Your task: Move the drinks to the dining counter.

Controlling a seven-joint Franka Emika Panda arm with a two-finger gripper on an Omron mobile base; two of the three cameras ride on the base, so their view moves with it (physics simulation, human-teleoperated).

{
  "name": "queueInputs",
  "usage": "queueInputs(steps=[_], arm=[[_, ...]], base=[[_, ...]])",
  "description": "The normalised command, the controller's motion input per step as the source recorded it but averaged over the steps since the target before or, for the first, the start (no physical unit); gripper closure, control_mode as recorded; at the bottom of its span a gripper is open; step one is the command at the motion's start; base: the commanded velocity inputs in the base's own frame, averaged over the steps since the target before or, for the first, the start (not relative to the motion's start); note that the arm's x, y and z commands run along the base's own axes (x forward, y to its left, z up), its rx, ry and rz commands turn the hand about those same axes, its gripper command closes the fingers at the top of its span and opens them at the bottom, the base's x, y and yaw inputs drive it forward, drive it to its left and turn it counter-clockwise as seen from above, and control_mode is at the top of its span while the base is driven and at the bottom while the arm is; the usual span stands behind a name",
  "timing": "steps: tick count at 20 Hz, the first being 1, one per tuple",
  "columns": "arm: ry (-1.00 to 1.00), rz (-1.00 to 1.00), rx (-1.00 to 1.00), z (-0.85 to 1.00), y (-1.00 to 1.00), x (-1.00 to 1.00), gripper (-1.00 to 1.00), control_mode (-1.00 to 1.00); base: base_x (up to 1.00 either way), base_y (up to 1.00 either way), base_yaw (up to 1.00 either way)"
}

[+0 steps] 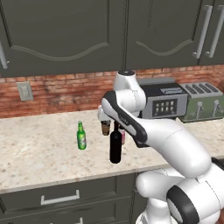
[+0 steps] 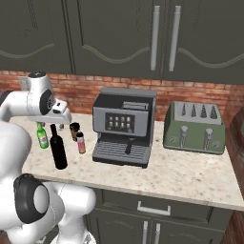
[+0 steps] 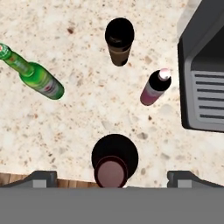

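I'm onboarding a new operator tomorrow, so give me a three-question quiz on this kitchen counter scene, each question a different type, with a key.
1. True or false: the green bottle lies on its side on the counter.
2. Which drink sits directly under the open gripper in the hand view? A) wine bottle B) brown cup C) pink bottle
3. Fill in: right of the coffee machine stands a green ______.

Key
1. False; it stands upright.
2. A
3. toaster
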Motion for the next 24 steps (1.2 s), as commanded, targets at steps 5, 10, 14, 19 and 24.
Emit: queueInputs(steps=[5,10,14,19,24], arm=[[0.0,0.0,0.0,0.0,0.0,0.03,-1.0,-1.0],[0.0,0.0,0.0,-0.09,0.0,0.0,-1.0,-1.0],[0.0,0.0,0.0,-0.19,0.0,0.0,-1.0,-1.0],[0.0,0.0,0.0,-0.16,0.0,0.0,-1.0,-1.0],[0.0,0.0,0.0,-0.06,0.0,0.0,1.0,-1.0]], base=[[0.0,0.0,0.0],[0.0,0.0,0.0],[0.0,0.0,0.0],[0.0,0.0,0.0],[0.0,0.0,0.0]])
